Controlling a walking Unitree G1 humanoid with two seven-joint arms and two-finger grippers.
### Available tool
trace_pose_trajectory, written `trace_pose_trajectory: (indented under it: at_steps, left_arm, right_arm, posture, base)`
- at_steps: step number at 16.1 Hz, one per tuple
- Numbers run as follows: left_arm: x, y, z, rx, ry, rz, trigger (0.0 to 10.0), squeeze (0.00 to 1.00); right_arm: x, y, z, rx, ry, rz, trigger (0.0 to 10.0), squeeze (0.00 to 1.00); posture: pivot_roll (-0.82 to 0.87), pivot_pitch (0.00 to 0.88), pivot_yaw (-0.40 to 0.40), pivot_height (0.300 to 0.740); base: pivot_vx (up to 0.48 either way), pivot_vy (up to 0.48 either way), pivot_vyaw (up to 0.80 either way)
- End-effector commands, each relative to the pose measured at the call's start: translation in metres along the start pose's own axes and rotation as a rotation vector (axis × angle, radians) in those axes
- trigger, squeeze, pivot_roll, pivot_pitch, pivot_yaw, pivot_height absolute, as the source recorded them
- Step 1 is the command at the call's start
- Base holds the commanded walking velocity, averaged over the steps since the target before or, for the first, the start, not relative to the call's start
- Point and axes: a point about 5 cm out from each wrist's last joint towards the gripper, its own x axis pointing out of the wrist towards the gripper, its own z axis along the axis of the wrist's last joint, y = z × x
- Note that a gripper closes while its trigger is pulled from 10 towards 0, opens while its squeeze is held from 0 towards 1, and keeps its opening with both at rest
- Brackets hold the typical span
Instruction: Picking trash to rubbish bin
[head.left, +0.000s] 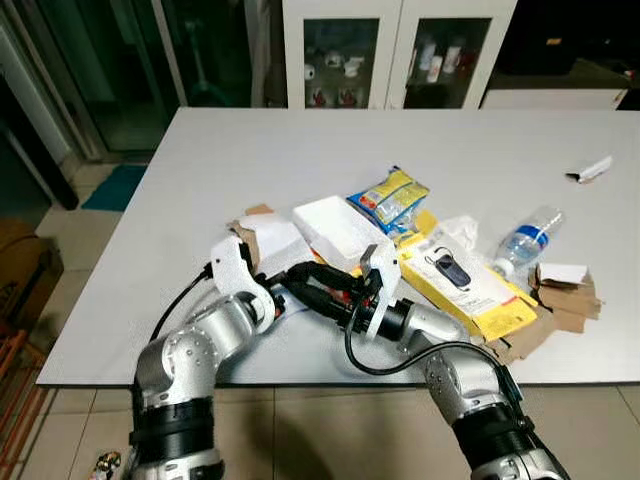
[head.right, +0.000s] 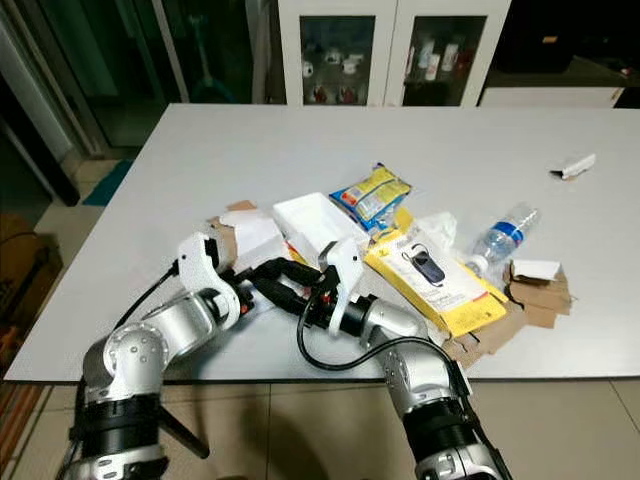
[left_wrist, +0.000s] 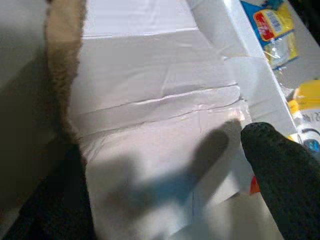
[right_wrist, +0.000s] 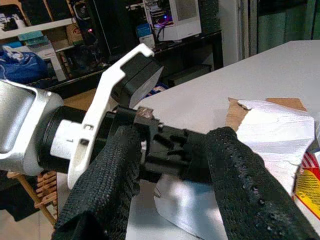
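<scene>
Grippers: left gripper (head.left: 292, 282) and right gripper (head.left: 322, 290) meet at the near table (head.left: 200, 170) edge, fingers spread, holding nothing; the left one straddles white paper (head.left: 275, 243).
Trash: foam tray (head.left: 335, 228), snack bag (head.left: 388, 199), yellow package (head.left: 465, 283), bottle (head.left: 523, 240), cardboard scraps (head.left: 560, 295) lie clustered mid-table.
Progress: apparently nothing binned; everything left.

creased white paper (left_wrist: 150, 125), black finger (left_wrist: 285, 175), snack packet (left_wrist: 272, 22)
</scene>
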Motion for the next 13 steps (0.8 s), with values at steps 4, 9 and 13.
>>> trace_pose_trajectory:
  at_steps: [4, 9, 13]
  left_arm:
    - [-0.001, 0.008, -0.004, 0.013, 0.024, -0.048, 10.0, 0.00]
    - [-0.008, 0.051, -0.031, 0.042, 0.062, -0.116, 10.0, 0.00]
    - [-0.006, 0.047, -0.042, 0.059, 0.078, -0.243, 10.0, 0.00]
  right_arm:
    - [0.002, 0.001, 0.004, -0.016, -0.006, 0.010, 10.0, 0.00]
    - [0.001, 0.001, 0.004, -0.012, -0.005, 0.011, 10.0, 0.00]
    - [0.002, 0.000, 0.004, -0.012, -0.004, 0.015, 10.0, 0.00]
  posture:
    - [0.10, 0.024, 0.009, 0.740]
    - [0.10, 0.030, 0.004, 0.740]
    - [0.09, 0.027, -0.004, 0.740]
  base:
    - [0.000, 0.000, 0.00]
    - [0.000, 0.000, 0.00]
    - [0.000, 0.000, 0.00]
